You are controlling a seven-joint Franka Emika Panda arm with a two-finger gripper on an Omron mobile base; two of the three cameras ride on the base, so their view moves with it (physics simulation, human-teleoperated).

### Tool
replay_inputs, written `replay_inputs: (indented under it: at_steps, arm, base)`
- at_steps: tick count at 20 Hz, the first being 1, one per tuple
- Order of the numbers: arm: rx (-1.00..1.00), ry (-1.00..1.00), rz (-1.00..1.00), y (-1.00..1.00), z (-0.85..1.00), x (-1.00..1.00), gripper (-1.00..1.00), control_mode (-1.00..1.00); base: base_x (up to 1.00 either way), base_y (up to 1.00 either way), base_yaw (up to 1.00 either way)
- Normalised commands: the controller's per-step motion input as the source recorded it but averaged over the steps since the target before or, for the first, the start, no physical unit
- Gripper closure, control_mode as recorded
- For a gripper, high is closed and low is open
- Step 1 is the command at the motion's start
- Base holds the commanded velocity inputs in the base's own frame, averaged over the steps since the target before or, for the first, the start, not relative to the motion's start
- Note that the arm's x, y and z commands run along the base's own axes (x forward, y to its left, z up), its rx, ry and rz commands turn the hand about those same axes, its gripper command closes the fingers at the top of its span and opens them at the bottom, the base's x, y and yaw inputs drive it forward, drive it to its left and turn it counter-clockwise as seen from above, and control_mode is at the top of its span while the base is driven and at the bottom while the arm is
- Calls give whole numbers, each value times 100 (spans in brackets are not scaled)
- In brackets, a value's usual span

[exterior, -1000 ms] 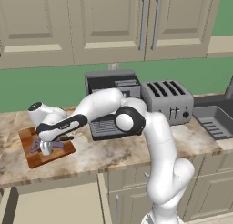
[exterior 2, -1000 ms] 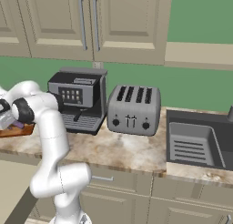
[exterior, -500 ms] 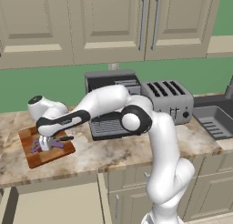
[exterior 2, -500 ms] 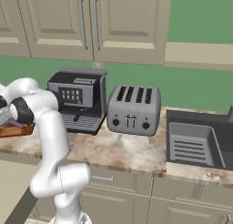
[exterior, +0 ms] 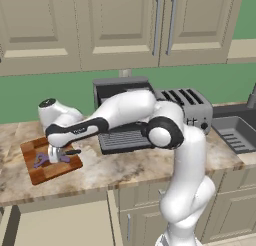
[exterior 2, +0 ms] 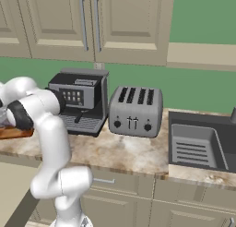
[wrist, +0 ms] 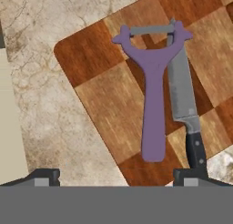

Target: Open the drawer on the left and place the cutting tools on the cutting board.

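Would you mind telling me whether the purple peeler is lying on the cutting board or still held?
Lying on the cutting board: the purple peeler rests flat beside a knife, and the open gripper stands apart from it.

We see even, bright, diffuse light in all three views — no glare and no clear direction to it, with only soft shading under the arm on the bench. The rendered pictures are sharp from edge to edge, with no blur or bending at the borders. In the hand view the cutting board shows crisp grain — the peeler casts no visible shadow.
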Motion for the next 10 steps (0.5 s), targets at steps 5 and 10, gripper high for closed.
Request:
replay_inputs:
  at_steps: [5,10]
  arm:
    - [10,-10,0,-42,14,-53,-100,-100]
    - [13,-5,0,-45,39,-49,-100,-100]
  base:
    - [0,0,0]
    - [0,0,0]
